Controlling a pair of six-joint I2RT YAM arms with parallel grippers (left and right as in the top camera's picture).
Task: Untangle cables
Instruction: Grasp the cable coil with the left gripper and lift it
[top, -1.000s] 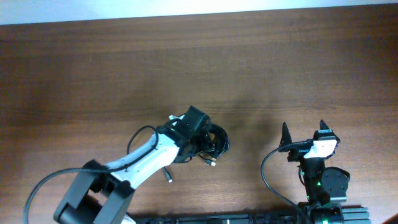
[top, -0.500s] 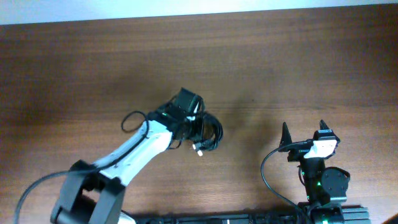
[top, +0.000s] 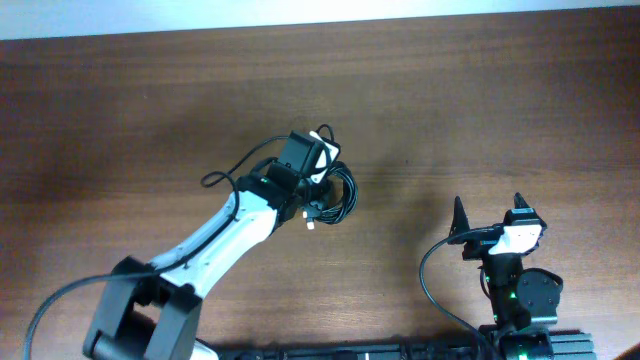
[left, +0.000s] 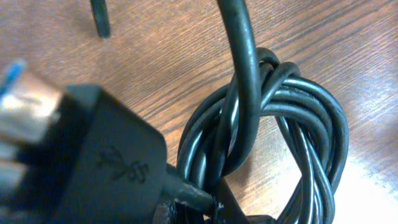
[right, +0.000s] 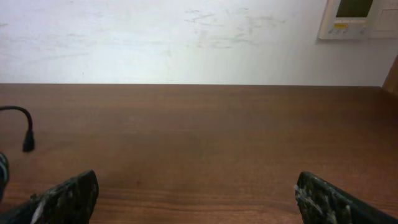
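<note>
Right now my left gripper (top: 315, 178) sits directly over the cables (top: 338, 196), which lie bunched in one dark knot near the middle of the table (top: 130, 100). From my left wrist the cables (left: 323, 121) fill the view. Several strands are wound into a tight ring, and one strand passes through the ring and curves up out of frame. A black plug (left: 99, 168) with a silvery, blue-lined tip hangs blurred at the left, very close to the lens. My left fingers do not stand at the corners of that view. They are drawn together at the bottom middle, pinched on strands of the bundle, though the cord hides most of the pads. My right gripper (top: 488, 206) rests well apart from the knot, near the table's front edge on the right. Its fingers (right: 68, 196) are spread wide, one at each lower corner of the right wrist view, with only wood between them and nothing in their hold.
</note>
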